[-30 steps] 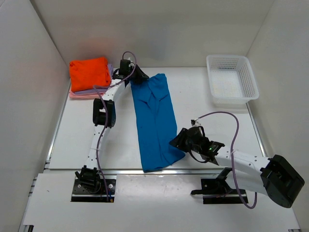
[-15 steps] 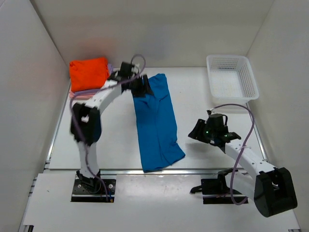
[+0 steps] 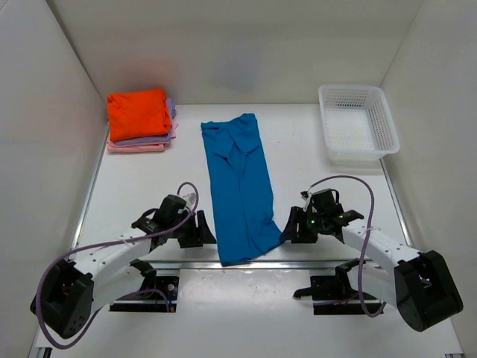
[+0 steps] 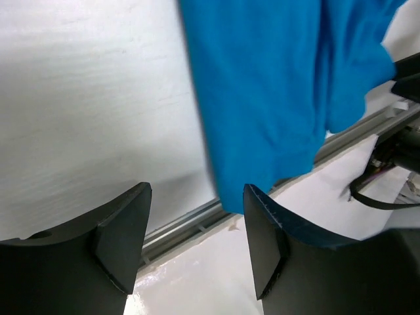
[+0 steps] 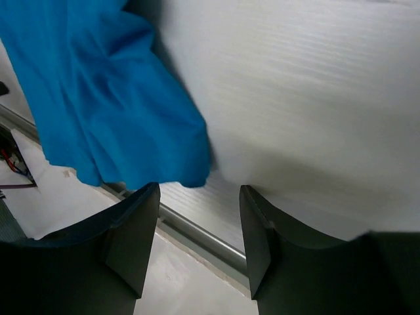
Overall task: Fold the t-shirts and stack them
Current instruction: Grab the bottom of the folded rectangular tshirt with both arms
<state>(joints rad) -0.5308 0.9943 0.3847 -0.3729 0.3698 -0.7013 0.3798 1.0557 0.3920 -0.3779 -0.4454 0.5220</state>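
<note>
The blue tee (image 3: 238,186) lies in the middle of the table (image 3: 313,164) as 1 long, narrow strip. It runs from the far side to the near edge, and its near end reaches the rail (image 3: 298,262). That shape suggests the sides are already folded in and the end-to-end fold is what remains.

My 2 grippers flank that near end, so each can take 1 corner. My left gripper (image 3: 200,230) sits just left of the hem and my right gripper (image 3: 292,227) just right of it. Both point inward at the cloth.

Both pairs of fingers are spread and hold nothing. In the left wrist view the hem's left corner shows beyond the gap, and in the right wrist view the right corner does too. I cannot tell for sure whether my fingertips touch the table.

The orange tee (image 3: 136,112) tops the lavender tee (image 3: 171,112) and pink tee (image 3: 134,147) at the far left. I judge this pile is where the blue one will go. The basket (image 3: 358,123) stands at the far right, well apart.
</note>
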